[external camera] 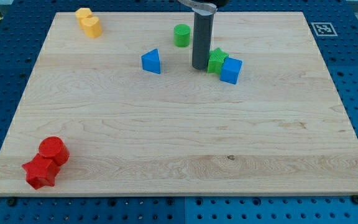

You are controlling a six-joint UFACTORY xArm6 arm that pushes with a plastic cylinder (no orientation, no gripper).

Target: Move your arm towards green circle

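Note:
The green circle [181, 35] is a short green cylinder standing near the view's top, just left of the rod. My tip [200, 67] rests on the board below and to the right of it, a short gap away. The tip sits right beside a green star block [217, 60], which touches a blue cube [231, 70] on its right. A blue triangle block [151, 61] lies to the tip's left.
A yellow block [88, 22] lies at the top left of the wooden board [179, 143]. A red cylinder [55, 150] and a red star block [40, 172] sit together at the bottom left. A fiducial tag [321, 28] marks the top right corner.

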